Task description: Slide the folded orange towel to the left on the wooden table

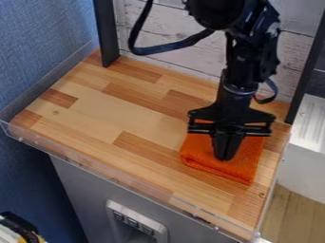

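The black gripper (226, 154) hangs over the right part of the wooden top, its fingers together and pointing down at an orange cloth (249, 163). Its tips are at the middle of the cloth, touching it or just above it; which of these cannot be told. The cloth lies folded into a rough square near the right side of the wooden surface. Its far part is hidden behind the gripper, and no raised pinch of fabric shows at the tips.
A clear low rim (95, 167) runs along the front and left edges of the wooden tabletop (108, 114). Black upright posts (107, 33) stand at the back left and right, before a white plank wall (171, 38). A white unit (308, 142) is at the right.
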`<state>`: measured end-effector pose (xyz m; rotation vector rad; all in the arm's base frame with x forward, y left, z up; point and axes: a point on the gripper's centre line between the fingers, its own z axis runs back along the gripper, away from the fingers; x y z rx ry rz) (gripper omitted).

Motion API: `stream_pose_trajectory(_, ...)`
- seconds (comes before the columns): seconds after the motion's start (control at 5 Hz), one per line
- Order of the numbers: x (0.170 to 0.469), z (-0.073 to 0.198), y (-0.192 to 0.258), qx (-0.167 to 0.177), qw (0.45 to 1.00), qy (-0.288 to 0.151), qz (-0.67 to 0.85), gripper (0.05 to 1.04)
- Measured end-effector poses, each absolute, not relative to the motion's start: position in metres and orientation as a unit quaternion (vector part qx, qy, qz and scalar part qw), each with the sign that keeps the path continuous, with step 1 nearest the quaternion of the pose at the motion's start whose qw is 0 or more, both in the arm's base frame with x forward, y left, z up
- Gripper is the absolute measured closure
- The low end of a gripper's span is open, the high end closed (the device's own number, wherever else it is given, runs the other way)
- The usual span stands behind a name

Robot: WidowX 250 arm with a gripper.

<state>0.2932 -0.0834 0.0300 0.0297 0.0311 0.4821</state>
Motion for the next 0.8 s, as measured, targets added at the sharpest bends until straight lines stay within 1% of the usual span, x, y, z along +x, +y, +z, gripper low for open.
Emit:
stream_pose_trajectory(0.2, 0.294, 0.025, -0.075, 0.010, 0.970, 0.027, 0.240, 1.025)
stream_pose_trajectory(0.4, 0.300, 0.025, -0.073, 0.001, 0.971, 0.029, 0.239, 1.025)
stream_pose_trajectory(0.8, 0.314, 0.027, -0.071, -0.019, 0.972, 0.010, 0.234, 1.025)
